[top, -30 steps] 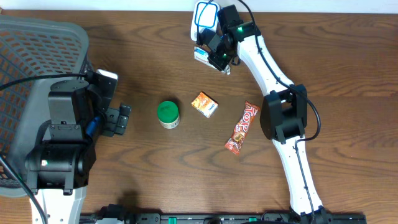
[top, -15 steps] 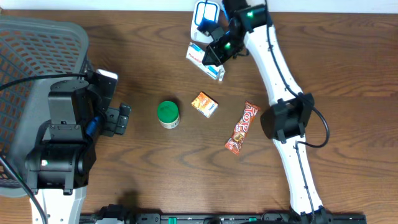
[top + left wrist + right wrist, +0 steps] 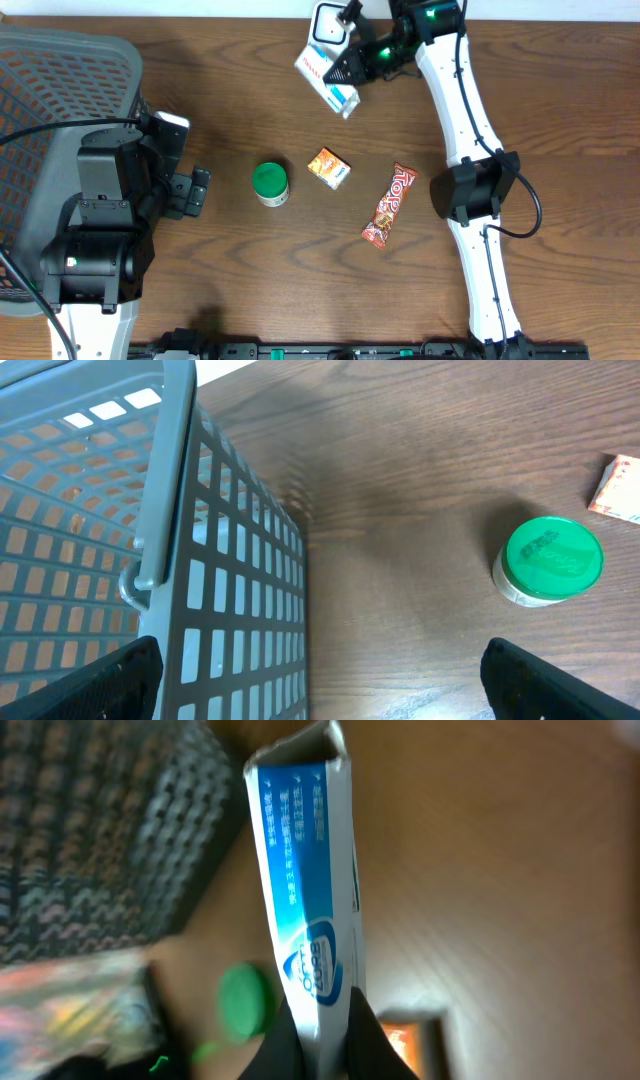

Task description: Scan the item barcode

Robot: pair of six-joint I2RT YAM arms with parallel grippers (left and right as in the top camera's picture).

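The right gripper point(image 3: 356, 66) has its fingers pressed together on one end of a long white-and-blue cardboard carton point(image 3: 326, 76), which looks like a toothpaste box. It holds the carton above the wooden table point(image 3: 500, 90), tilted, near the far edge. In the right wrist view the carton point(image 3: 305, 870) juts away from the gripper point(image 3: 322, 1038), its printed blue face toward the camera. No barcode can be made out on it there.

Just beyond the carton sits a small white device point(image 3: 328, 20), which I take to be the scanner. The step in hand seems to be presenting the carton to it. The next move probably calls for turning the carton until its barcode face meets the scanner's window, without loosening the narrow end-grip.

The left gripper point(image 3: 196, 190) rests with its fingers spread wide, holding nothing, beside the grey plastic mesh basket point(image 3: 60, 70).

In the part of the basket point(image 3: 170, 460) that the left wrist view shows, no item appears inside. On the table lie a green-lidded round jar point(image 3: 269, 183), a small orange carton point(image 3: 329, 167) and a red candy-bar wrapper point(image 3: 390, 205), well apart from the basket.
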